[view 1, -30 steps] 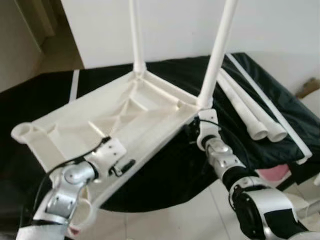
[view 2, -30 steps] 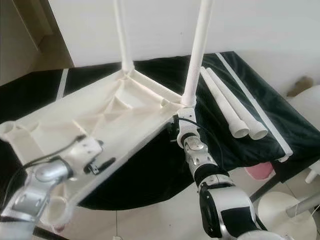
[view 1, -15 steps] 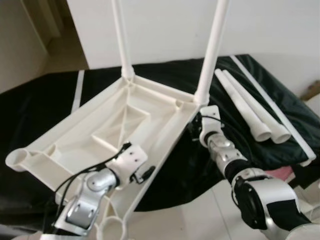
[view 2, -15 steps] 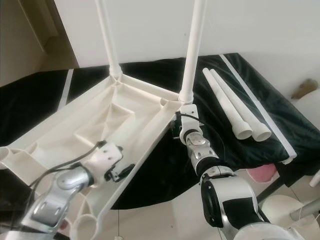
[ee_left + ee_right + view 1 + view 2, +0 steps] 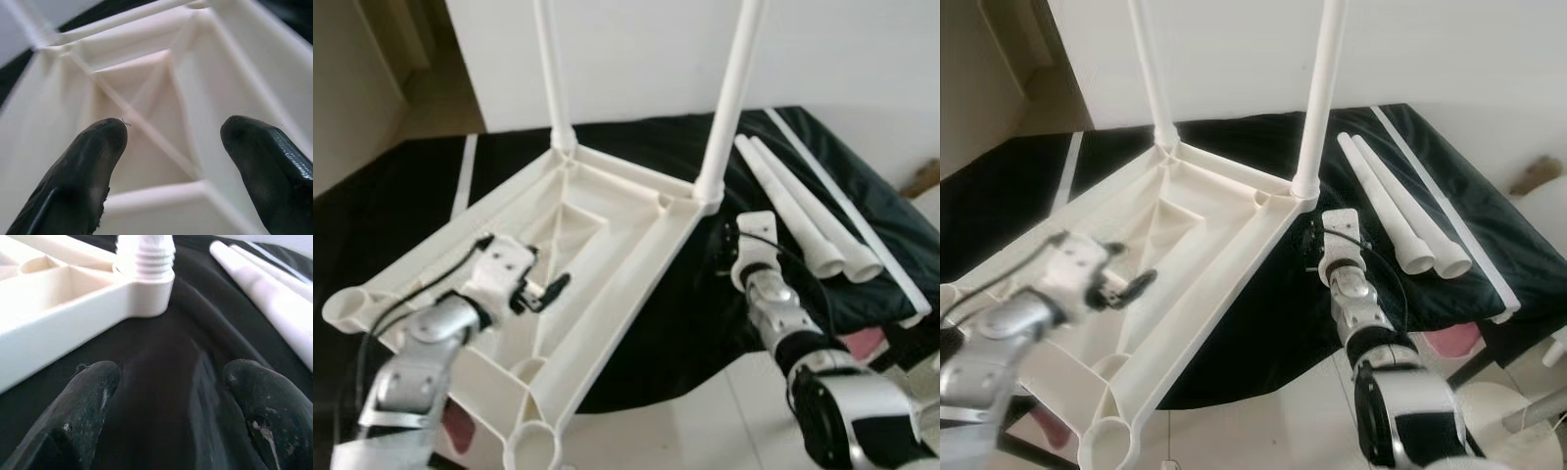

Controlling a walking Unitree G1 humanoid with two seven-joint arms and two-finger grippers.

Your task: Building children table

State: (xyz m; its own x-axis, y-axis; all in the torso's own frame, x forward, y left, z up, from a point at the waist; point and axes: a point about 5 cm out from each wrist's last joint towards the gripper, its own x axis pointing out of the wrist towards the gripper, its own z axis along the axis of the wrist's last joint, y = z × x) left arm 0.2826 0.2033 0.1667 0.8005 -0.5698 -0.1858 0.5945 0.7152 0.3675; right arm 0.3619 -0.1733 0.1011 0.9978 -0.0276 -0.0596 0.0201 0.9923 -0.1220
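Unlabelled upturned white tabletop (image 5: 607, 230) (two legs (image 5: 729, 93) fitted)

— What's the upturned cream tabletop (image 5: 607, 230) made of?

— Moulded plastic, smooth and faintly satin, with ribbed webbing underneath. The white tube legs (image 5: 727, 98) screwed into it and the loose white tubes (image 5: 803, 220) look like the same plastic, a little glossier.

— And the black sheet (image 5: 1263, 333) under it?

— Thin cloth or film, creased, with a soft sheen where light catches it.

— The arms?

— Brushed silver metal (image 5: 421, 352) with black joints; the black fingertips (image 5: 83, 406) look matt and rubbery, scuffed with pale dust. The floor (image 5: 705, 421) is pale, glossy tile.
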